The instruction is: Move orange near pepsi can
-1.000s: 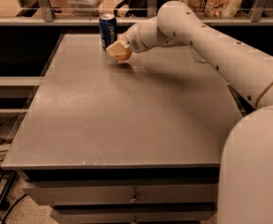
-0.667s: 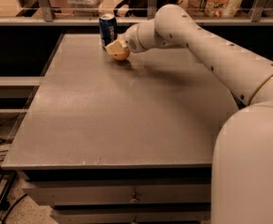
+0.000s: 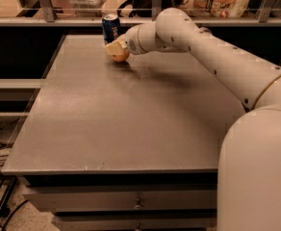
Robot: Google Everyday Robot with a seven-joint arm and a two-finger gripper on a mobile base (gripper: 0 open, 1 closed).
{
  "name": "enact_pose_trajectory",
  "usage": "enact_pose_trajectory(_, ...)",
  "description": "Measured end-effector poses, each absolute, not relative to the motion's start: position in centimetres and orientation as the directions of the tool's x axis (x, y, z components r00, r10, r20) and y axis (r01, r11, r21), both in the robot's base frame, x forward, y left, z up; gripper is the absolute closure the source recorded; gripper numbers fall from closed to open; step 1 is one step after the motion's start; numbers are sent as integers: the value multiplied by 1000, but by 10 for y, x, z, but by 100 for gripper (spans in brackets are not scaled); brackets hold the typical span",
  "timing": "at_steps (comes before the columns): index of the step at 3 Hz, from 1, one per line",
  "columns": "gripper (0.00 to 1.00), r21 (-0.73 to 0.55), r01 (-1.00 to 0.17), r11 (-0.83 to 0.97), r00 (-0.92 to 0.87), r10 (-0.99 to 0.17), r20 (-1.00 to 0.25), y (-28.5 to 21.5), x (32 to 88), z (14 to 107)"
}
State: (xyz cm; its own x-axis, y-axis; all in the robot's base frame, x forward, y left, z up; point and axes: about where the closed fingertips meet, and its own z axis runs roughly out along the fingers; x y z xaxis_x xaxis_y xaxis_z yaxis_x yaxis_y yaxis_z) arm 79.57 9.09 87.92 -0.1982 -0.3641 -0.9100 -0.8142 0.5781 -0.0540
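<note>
Grey metal bench (image 3: 131,124), drawers below. Gripper (image 3: 116,50) on white arm sits near far left corner, letting go of round smooth orange fruit (image 3: 120,56), just beside dark blue pepsi can (image 3: 111,29). Risks: fruit rolls away on release; withdrawing wrist clips and topples can.

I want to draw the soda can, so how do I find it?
Look at the big grey table and follow its far edge toward the left. The pepsi can stands there, just behind the orange at the robot's pincer. It is the only dark blue, upright tin with a silver top.
</note>
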Motion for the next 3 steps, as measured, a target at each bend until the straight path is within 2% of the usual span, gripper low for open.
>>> enact_pose_trajectory(1, 12, -42, -819, 572, -200, -354, -914, 93, 790, 877)
enact_pose_trajectory(2, 0, -41, -821, 570, -201, -355, -913, 96, 790, 876)
enact_pose_trajectory(3, 0, -41, -821, 569, -201, -355, -913, 96, 790, 876)
